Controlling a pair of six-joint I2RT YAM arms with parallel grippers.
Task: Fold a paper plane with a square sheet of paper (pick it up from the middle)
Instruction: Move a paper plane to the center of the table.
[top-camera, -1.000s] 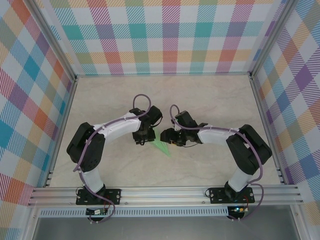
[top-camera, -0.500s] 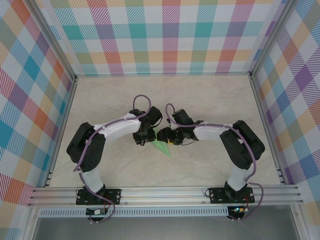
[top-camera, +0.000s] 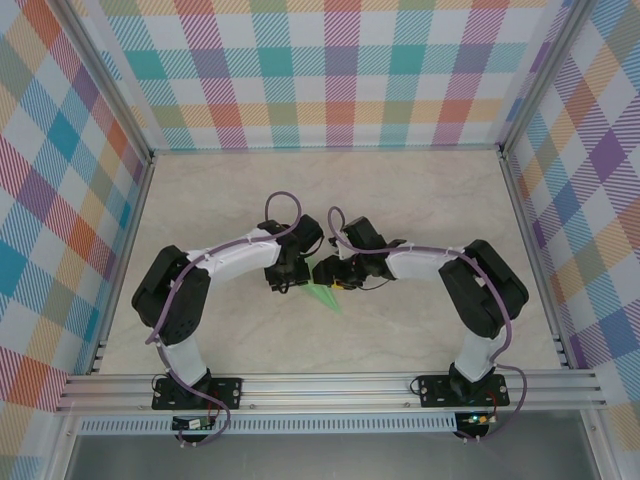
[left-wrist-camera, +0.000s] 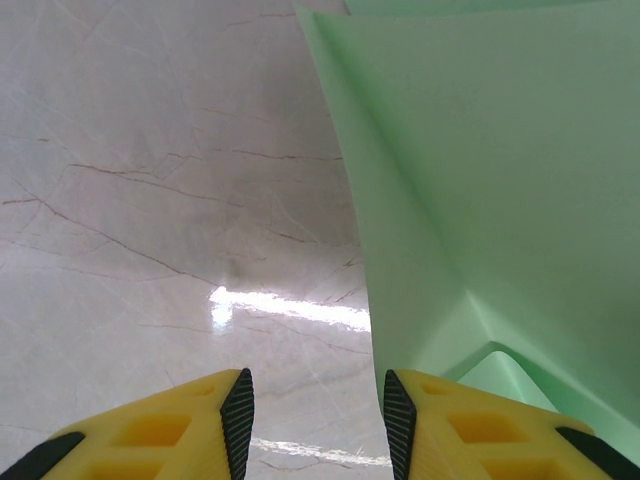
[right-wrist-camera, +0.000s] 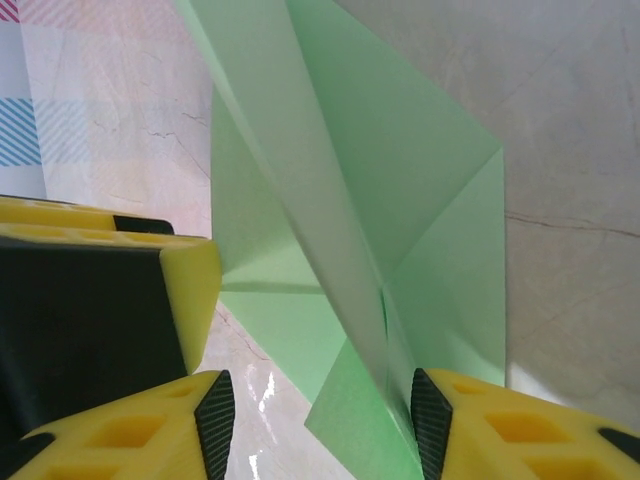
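Fingers (left-wrist-camera: 150, 435) of the left gripper (left-wrist-camera: 315, 420) stand partly apart, pointing down at the table (left-wrist-camera: 150, 200). Bare marble shows between the black pads and nothing is clamped. The plane (left-wrist-camera: 480, 180) lies just right of that gap, its long edge running up to the inner face of the gripper's right finger and a small folded corner sitting against that finger. Seen from above, the plane (top-camera: 325, 296) lies between the two tools, its sharp tip pointing toward the arm bases, beyond both sets of fingertips. At the plane's other side is the right gripper (right-wrist-camera: 315, 420), jaws also apart. A raised fold of the plane stands in the gap and rests against its right pad (right-wrist-camera: 425, 420), while the left pad is clear of the paper. Just left of it is a yellow-and-black finger (right-wrist-camera: 190, 290) of the left gripper.
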